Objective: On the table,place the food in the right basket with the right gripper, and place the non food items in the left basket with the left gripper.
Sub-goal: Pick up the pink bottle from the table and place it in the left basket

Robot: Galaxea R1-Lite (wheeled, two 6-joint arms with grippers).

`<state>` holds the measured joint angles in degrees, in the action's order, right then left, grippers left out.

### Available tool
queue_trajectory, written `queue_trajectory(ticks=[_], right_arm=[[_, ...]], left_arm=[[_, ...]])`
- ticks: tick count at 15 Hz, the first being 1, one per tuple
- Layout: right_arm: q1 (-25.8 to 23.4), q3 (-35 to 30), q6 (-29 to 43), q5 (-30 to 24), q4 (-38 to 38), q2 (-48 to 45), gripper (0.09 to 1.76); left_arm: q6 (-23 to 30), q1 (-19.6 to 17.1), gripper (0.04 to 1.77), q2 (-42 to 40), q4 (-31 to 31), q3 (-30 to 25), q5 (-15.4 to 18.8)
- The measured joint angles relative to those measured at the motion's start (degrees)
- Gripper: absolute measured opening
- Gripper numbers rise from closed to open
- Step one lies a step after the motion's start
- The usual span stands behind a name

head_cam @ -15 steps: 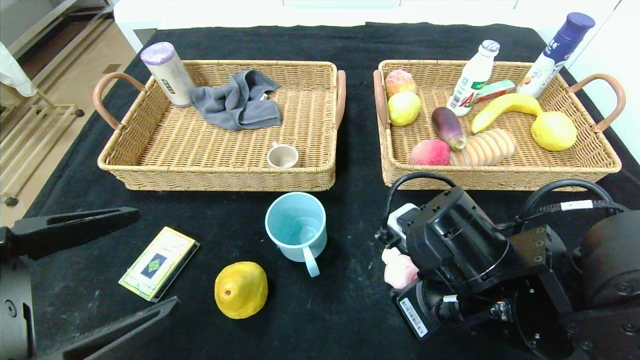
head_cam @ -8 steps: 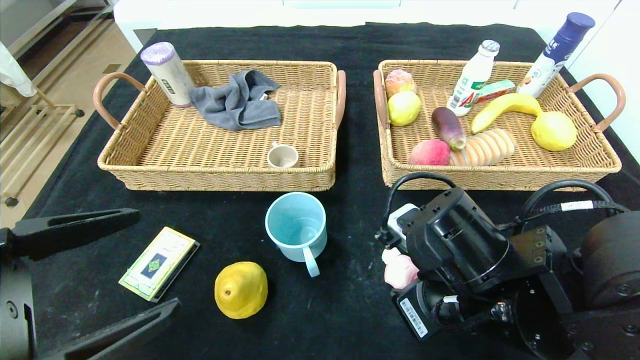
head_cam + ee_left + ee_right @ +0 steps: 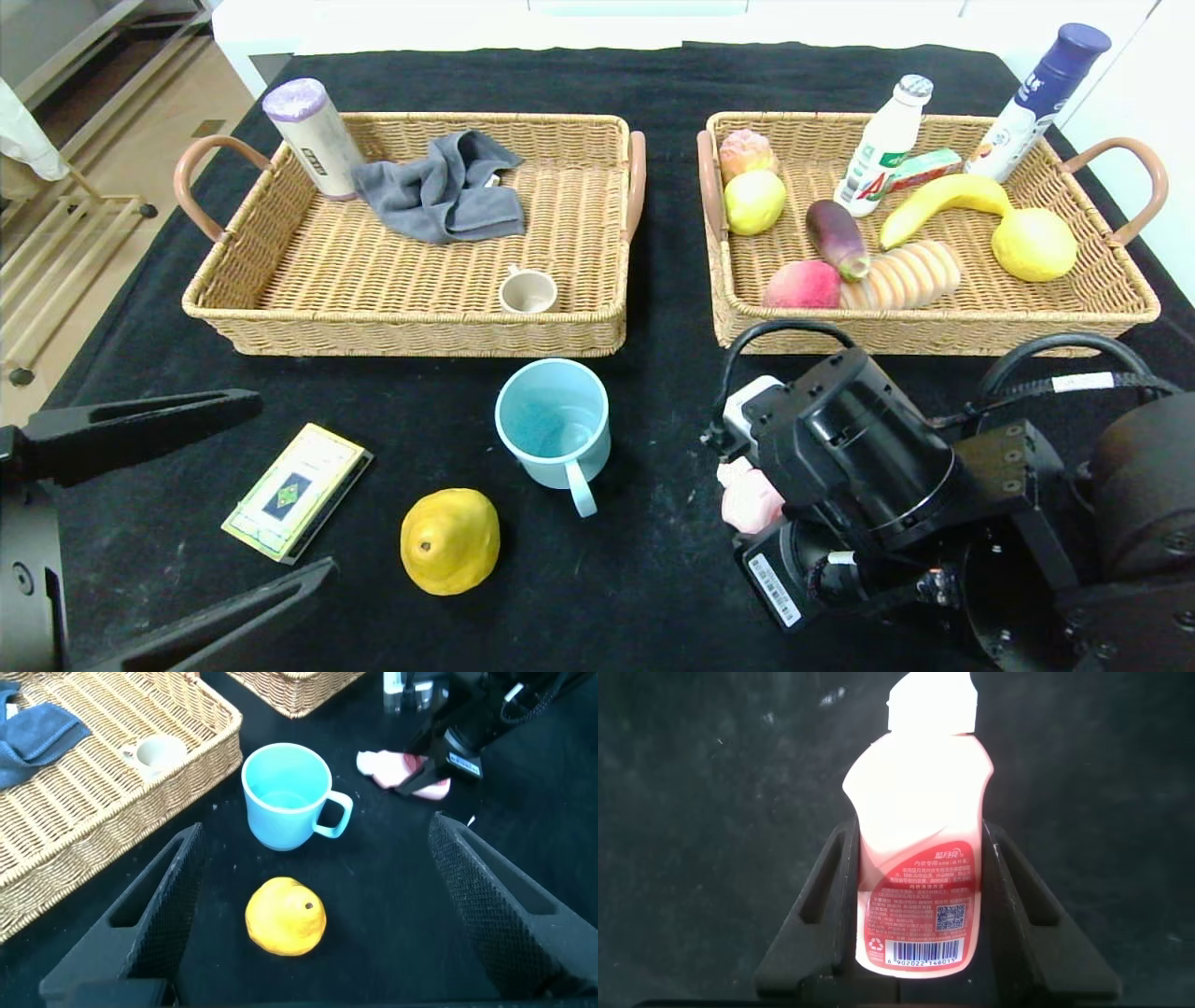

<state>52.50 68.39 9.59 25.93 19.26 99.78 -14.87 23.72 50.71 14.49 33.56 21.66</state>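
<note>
the pink bottle (image 3: pixel 920 873) lies on the table (image 3: pixel 653 579) at near right, clamped in the right tool (image 3: pixel 920 943). it has barely moved since the earlier frame. the right basket (image 3: pixel 934 327) holds food; the left basket (image 3: pixel 411 331) holds a towel (image 3: pixel 439 191), small cup (image 3: pixel 527 291) and canister (image 3: pixel 313 138). the blue mug (image 3: pixel 554 425), card box (image 3: pixel 297 490) and yellow fruit (image 3: pixel 450 541) remain on the table. the left tool (image 3: pixel 318 915) hangs wide apart, empty, at near left.

Matte black arms, looped black cables

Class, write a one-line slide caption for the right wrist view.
Right tool shut on a pink bottle lying over the black table.
</note>
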Motion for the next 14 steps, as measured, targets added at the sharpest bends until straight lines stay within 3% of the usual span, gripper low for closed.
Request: queue_trajectory(ticks=[6,14], right_arm=[[0.35,9.25,-0.56,0.45,2.90,-1.30,0.84],[2.56,19.43,-1.19,0.50,-15.13,5.29,0.84]], left_arm=[[0.00,0.00,1.72,0.05,-0.02,-0.07,0.02],[0.00,-0.09,1.72,-0.37,0.02,0.04,-0.02]])
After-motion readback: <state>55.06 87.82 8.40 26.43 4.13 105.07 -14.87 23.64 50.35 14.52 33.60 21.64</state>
